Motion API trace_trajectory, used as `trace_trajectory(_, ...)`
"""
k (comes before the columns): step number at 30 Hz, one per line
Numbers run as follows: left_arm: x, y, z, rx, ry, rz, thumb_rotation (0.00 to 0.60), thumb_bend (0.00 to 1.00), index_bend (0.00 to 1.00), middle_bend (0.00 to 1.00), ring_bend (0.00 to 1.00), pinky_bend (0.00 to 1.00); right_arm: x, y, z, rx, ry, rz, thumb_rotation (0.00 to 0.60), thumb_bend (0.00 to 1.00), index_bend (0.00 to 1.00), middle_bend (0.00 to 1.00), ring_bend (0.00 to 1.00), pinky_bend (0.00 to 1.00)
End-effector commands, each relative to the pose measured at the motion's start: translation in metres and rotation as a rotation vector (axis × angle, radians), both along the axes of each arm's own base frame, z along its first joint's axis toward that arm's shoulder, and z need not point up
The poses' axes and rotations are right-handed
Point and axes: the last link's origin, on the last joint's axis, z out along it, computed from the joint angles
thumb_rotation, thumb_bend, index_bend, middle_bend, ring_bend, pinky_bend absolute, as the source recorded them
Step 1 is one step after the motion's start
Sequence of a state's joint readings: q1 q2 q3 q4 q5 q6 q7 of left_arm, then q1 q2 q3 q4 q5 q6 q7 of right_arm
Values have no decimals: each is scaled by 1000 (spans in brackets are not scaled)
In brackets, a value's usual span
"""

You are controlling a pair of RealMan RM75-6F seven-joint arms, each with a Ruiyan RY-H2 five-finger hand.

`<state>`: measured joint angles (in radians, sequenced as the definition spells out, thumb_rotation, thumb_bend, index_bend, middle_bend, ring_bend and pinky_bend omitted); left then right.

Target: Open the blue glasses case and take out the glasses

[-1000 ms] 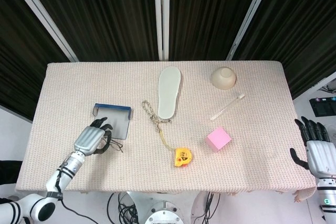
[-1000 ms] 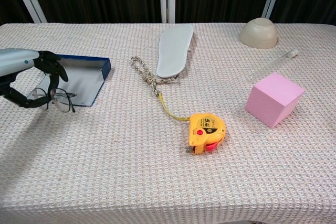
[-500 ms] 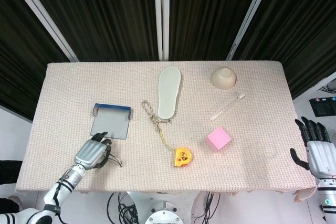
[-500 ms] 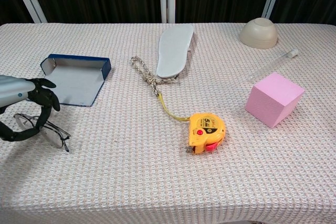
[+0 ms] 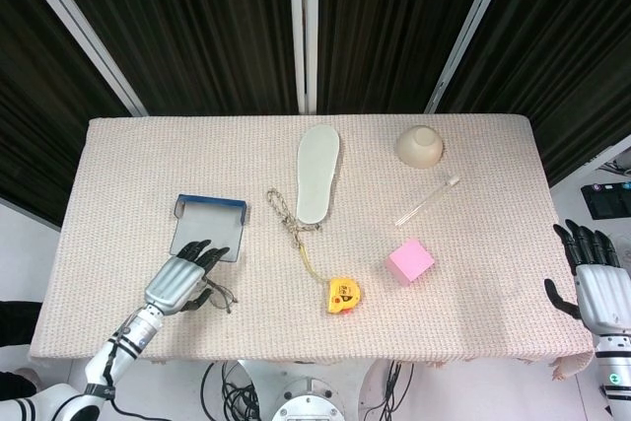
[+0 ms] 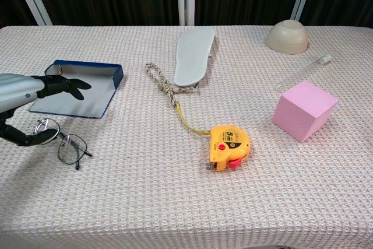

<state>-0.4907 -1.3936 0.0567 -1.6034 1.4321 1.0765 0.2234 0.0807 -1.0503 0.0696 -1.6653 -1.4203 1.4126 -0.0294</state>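
Glasses (image 6: 63, 142) now lie on the tablecloth (image 6: 175, 202), just in front of the open blue glasses case (image 6: 81, 88), and we see that our left hand (image 6: 26, 94) has let them go: half a second ago its fingers were curled around the frame and carrying it toward the near edge, and a second ago the hand held them right at the case's front edge. In the chest view our fingers (image 6: 67, 84) are now stretched out and spread, reaching over the near corner of the case, while the thumb sits lower, its tip right at the left lens; we cannot tell whether it touches the rim. The glasses rest below and slightly to the right of the palm, lenses side by side, one temple arm pointing toward the near right. From the head view the left hand (image 5: 182, 279) shows flat and splayed, with the glasses (image 5: 219, 295) peeking out beside its fingertips and the case (image 5: 208, 229) just beyond. The case itself has not shifted, its pale lining bare. Our right hand (image 5: 595, 283) has stayed off the table's right edge, fingers straight and apart, holding nothing.
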Motion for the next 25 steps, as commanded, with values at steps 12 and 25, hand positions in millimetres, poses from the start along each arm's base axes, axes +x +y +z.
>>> trace_trajectory(12, -28, 17, 75, 404, -24, 5, 600, 408, 8, 110, 0, 78, 1, 1, 1, -7, 7, 9, 600, 329, 0, 0, 0, 0)
trace_trajectory(25, -105, -14, 142, 509, -18, 237, 600, 328, 11, 43, 0, 18, 5, 4, -5, -32, 55, -12, 600, 328, 0, 0, 0, 0)
